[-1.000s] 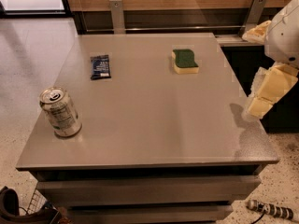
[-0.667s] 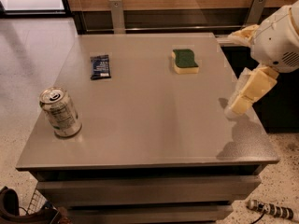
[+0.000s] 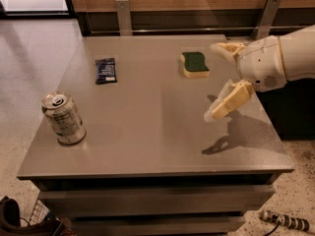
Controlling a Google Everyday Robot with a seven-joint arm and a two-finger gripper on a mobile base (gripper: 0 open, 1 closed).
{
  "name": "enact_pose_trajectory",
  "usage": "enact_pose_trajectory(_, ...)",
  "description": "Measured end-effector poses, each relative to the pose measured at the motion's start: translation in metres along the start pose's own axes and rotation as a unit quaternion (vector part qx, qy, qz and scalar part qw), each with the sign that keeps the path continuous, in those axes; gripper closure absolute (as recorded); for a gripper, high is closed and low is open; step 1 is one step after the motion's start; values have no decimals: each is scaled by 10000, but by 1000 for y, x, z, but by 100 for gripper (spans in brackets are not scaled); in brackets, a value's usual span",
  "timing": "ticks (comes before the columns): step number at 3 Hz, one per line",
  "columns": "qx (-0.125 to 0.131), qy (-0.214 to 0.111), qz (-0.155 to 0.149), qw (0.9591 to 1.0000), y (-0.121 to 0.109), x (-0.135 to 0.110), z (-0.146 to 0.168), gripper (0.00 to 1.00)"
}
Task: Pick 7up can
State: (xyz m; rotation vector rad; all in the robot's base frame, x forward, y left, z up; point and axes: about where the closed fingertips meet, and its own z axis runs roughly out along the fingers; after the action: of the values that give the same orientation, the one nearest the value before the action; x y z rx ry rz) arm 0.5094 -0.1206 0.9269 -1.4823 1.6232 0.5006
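The 7up can (image 3: 64,118) stands upright on the grey table (image 3: 157,136) near its front left corner, silver top with pull tab facing up. My gripper (image 3: 210,82) hangs above the right side of the table, far to the right of the can and not touching it. Its two cream fingers are spread wide apart, one fingertip (image 3: 219,48) toward the back and one (image 3: 216,111) toward the front, with nothing between them.
A green-and-yellow sponge (image 3: 195,64) lies at the back right, just left of the gripper. A flat dark blue packet (image 3: 106,70) lies at the back left. A wooden wall with metal posts runs behind the table. A power strip (image 3: 285,220) lies on the floor at lower right.
The gripper and arm have moved left, from beyond the table's right edge to over its right side. The can, packet and sponge have not moved.
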Motion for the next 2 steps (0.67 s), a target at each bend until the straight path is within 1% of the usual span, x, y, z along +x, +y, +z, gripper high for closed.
enact_pose_trajectory(1, -117, -765, 120, 9969, 5, -7, 15, 0)
enact_pose_trajectory(2, -249, -1164, 139, 9928, 17, -25, 23, 0)
